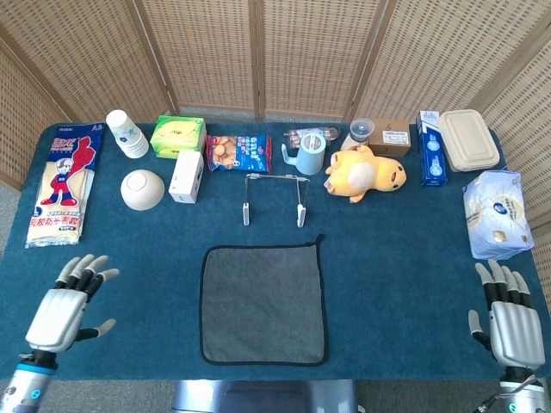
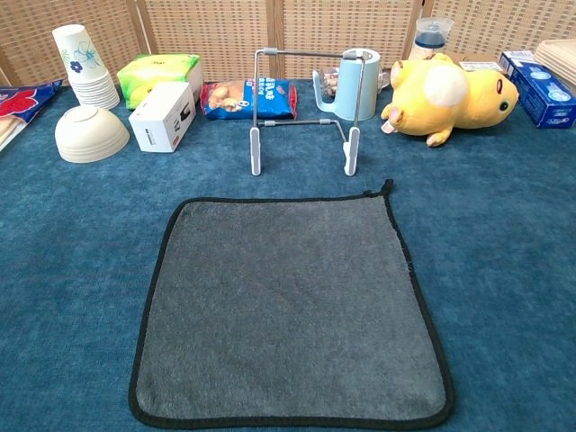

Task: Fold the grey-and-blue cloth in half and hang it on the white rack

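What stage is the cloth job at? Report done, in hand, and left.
Done: nothing. The grey cloth lies flat and unfolded on the table, and the white rack behind it stands bare. In hand: nothing is held. The left hand and right hand are open near the front corners, apart from the cloth. Left: grasping the cloth, folding it in half and hanging it.

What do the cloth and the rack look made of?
Cloth: soft napped fabric, likely microfibre, matte grey with a fuzzy pile, stitched black edging and a small corner loop.
Rack: thin metal rod frame, judging by its satin grey sheen, with white feet that look like plastic or rubber caps; which of the two is unclear.
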`<state>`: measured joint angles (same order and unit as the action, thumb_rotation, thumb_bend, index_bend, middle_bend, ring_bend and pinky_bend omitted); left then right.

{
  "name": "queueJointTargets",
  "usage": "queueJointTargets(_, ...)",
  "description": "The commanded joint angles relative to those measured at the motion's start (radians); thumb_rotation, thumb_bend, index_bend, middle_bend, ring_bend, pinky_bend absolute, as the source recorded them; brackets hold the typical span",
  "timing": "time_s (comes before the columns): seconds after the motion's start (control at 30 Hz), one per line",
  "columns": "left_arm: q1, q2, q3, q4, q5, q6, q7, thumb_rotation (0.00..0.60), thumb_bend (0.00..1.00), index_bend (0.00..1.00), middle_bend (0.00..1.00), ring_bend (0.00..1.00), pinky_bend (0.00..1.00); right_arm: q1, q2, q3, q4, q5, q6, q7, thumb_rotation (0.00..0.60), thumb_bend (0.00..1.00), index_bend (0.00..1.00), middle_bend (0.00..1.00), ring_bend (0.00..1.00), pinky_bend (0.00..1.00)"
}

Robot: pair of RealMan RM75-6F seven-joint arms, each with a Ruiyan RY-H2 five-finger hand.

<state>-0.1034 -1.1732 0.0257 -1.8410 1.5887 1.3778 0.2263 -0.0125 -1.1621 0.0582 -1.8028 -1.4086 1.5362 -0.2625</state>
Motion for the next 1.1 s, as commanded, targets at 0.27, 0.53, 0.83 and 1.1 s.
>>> queueJointTargets(0.27,-0.172,-0.118,0.018,-0.057,0.026,-0.284,0.101,0.6,0.13,0.24,0.12,0.03,0.0,-0.006,0.009,-0.004,0.011,-0.003,-0.001,0.022,0.6,0.42,0.0,0.0,0.0,0.0)
queueJointTargets(0.53,-0.262,-0.236,0.008,-0.052,0.002,-0.403,0.159,0.6,0.13,0.24,0.12,0.03,0.0,-0.002,0.011,-0.003,0.025,-0.016,-0.004,0.042,0.6,0.42,0.0,0.0,0.0,0.0)
queueJointTargets(0.83,-0.336,-0.362,-0.012,0.015,-0.021,-0.47,0.181,0.6,0.13,0.24,0.12,0.03,0.0,-0.009,0.022,0.002,0.037,-0.007,0.001,0.066,0.6,0.42,0.0,0.0,0.0,0.0)
queueJointTargets(1.1,-0.395,-0.441,-0.017,0.068,-0.045,-0.516,0.161,0.6,0.13,0.24,0.11,0.02,0.0,-0.018,0.029,0.004,0.044,-0.003,0.011,0.082,0.6,0.42,0.0,0.0,0.0,0.0)
